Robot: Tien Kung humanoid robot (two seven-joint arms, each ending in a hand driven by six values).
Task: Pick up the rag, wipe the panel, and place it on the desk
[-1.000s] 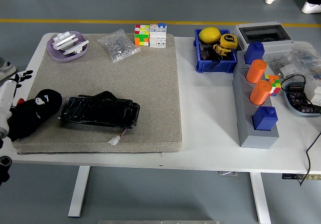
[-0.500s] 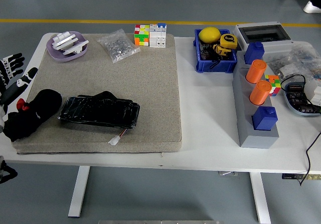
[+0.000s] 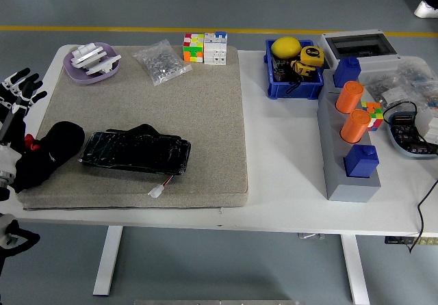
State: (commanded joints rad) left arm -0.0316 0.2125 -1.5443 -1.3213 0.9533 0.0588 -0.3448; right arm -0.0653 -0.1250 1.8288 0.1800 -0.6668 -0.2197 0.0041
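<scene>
Left robot hand (image 3: 17, 96) spread open beside crumpled black rag (image 3: 44, 154).

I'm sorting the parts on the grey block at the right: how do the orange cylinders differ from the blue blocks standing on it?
The two orange cylinders are round and lean over, while the two blue blocks are boxy and stand upright. The cylinders sit together in the middle of the grey block; the blue blocks sit at its two ends, one far, one near. All four stand in one row on that block, and neither of the robot's hands is near them.
</scene>
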